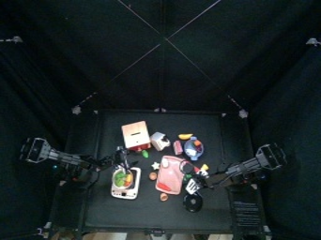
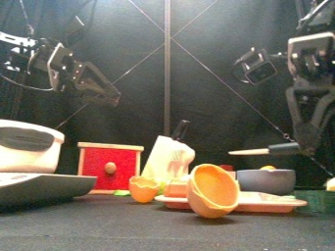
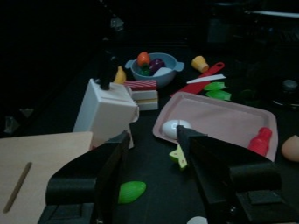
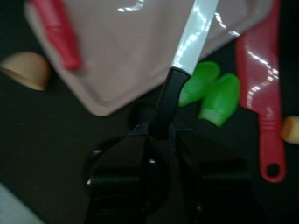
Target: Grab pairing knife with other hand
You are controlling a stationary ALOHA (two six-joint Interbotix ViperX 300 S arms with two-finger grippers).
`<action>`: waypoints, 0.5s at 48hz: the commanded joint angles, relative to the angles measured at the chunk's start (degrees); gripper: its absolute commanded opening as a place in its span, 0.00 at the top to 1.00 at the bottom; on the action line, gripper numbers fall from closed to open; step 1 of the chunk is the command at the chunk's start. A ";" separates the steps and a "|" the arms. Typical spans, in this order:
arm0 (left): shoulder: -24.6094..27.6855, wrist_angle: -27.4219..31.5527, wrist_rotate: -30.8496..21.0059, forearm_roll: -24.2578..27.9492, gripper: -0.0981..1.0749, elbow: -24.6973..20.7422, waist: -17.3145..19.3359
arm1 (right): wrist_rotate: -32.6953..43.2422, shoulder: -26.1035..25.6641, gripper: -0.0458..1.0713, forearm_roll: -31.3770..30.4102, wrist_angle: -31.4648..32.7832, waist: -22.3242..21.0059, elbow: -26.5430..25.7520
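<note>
The paring knife has a black handle and a pale blade. My right gripper is shut on its handle, and the blade points out over the pink cutting board. In the front view the knife hangs level above the table at the right, held by the right gripper. My left gripper stands open with nothing between its jaws. It is raised at the table's left, apart from the knife, and faces the cutting board and the white knife block.
A red drawer box, the knife block and an orange toy eggshell half stand mid-table. A bowl of toy fruit is at the back. A red toy knife and green toy pieces lie beside the board. A white appliance stands at the left.
</note>
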 commanded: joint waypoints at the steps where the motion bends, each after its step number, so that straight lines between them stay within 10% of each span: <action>1: 0.00 -0.26 0.00 3.78 0.19 -0.88 -0.09 | 0.00 -3.52 0.50 0.09 -5.71 -0.09 -1.41; 24: 10.20 -3.25 0.53 35.42 0.18 -7.29 -1.41 | 0.09 -7.65 0.57 -0.35 -35.33 -2.11 3.60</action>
